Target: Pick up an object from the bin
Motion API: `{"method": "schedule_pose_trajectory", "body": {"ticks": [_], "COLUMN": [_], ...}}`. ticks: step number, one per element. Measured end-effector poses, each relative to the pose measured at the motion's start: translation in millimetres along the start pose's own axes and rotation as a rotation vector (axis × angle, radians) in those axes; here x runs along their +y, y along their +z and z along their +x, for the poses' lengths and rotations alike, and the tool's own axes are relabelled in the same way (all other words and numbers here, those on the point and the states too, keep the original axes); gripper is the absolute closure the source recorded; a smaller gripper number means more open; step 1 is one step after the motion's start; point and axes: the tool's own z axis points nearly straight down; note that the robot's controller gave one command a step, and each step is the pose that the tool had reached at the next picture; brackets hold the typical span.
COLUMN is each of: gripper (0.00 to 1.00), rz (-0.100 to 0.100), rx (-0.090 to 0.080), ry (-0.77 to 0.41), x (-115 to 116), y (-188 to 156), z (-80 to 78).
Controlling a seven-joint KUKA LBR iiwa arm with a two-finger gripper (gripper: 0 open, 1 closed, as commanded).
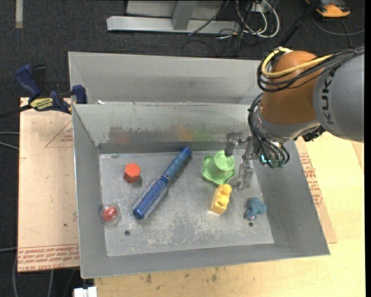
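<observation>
Gripper [244, 171] hangs low in the right half of the grey metal bin [87, 174]. You can't tell whether it is spread or pressed together, and nothing shows pinched in it. An orange cover and looped cables sit on the wrist above it.

Surface: the bin floor is scuffed bare metal with sloped walls and a taller back wall. Dark carpeted floor [69, 29] lies beyond the bin, far up-view from the gripper, with loose cables [255, 17] on it. A pale wood worktop [348, 255] shows down-view and to the gripper's right.

Count: six loose things, one of each.
- green cup [218, 167]: just beside the gripper on its view-left, closest thing to it; contact unclear.
- yellow toy [220, 199]: just down-view of the gripper, near the green cup, apart from it.
- small blue figure [253, 208]: down-view and slightly right of the gripper, near the right wall.
- blue hairbrush [161, 184]: well left of the gripper, lying diagonally, handle end pointing towards it.
- orange block [132, 172]: further left, beyond the hairbrush.
- red ball [109, 214]: furthest from the gripper, at the left, in a clear shell.

Writing: you can read "KU" on the grey arm link [342, 98], up-view and right of the gripper.
</observation>
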Motion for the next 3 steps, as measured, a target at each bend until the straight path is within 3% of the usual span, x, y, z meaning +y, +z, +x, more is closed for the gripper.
{"method": "schedule_pose_trajectory", "body": {"ticks": [1,2,3], "gripper": [0.00,0.00,0.00], "rz": [0.003,0.005,0.003], "rx": [-0.033,-0.041,-0.049], "ry": [-0.102,-0.213,-0.317], "x": [-9.5,-3.5,5.5], "y": [66.5,73.1,73.9], "z": [12.2,33.6,31.1]}}
